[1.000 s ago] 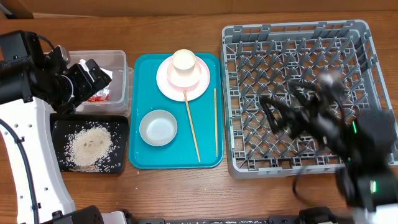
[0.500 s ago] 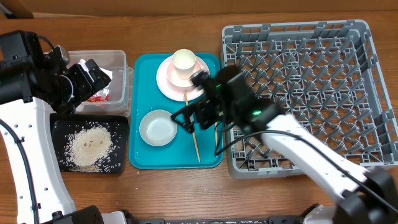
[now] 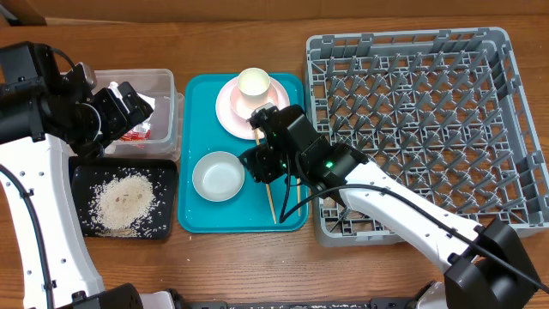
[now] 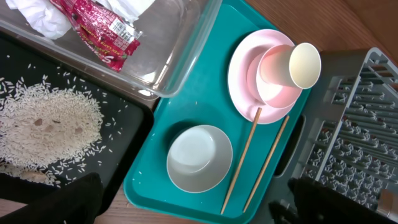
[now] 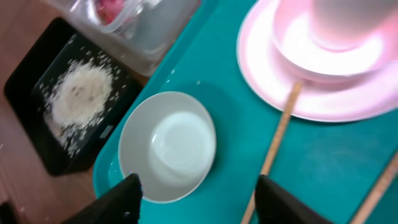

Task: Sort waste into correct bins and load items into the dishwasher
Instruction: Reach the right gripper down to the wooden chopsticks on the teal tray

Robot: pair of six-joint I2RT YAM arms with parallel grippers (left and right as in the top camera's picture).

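The right gripper (image 5: pixel 199 186) hangs over the teal tray (image 5: pixel 239 121), fingers apart and nothing grasped. The grey-green bowl (image 5: pixel 166 146) lies below one finger. A wooden chopstick (image 5: pixel 273 146) lies nearer the other finger, its far end on the pink plate (image 5: pixel 373 93).

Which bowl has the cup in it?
The pink bowl, sitting on the pink plate, holds the cream cup. The grey-green bowl, alone lower on the teal tray, is empty.
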